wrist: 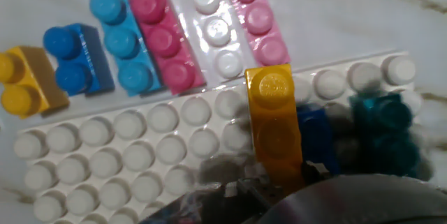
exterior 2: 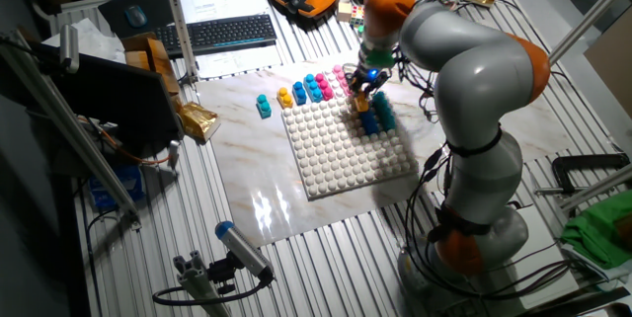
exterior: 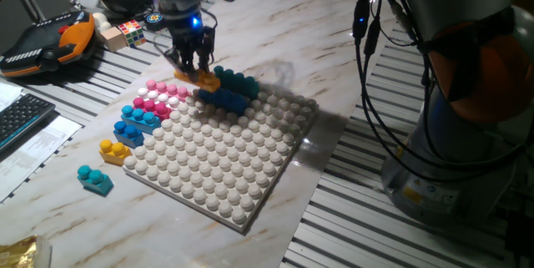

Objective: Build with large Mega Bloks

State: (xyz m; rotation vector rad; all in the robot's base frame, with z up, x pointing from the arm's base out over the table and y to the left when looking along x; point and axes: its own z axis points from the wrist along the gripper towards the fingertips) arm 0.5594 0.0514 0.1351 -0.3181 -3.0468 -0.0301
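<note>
My gripper [exterior: 193,66] is shut on a yellow brick [exterior: 200,79], holding it at the far edge of the white studded baseplate [exterior: 225,168]. In the hand view the yellow brick [wrist: 276,123] stands lengthwise right beside a dark blue brick [wrist: 316,140], with a teal brick [wrist: 384,130] further right, both on the plate. Whether the yellow brick is pressed onto the studs I cannot tell. Loose bricks lie in a row off the plate's left edge: pink [exterior: 163,91], magenta [exterior: 150,104], light blue [exterior: 140,118], dark blue [exterior: 128,132], yellow [exterior: 115,150]. A light blue one [exterior: 94,179] lies apart.
A multicoloured puzzle cube [exterior: 129,30], an orange-and-black teach pendant [exterior: 50,42] and a keyboard [exterior: 21,118] lie at the far left. Black cables [exterior: 367,51] hang at the right beside the arm's base [exterior 2: 474,228].
</note>
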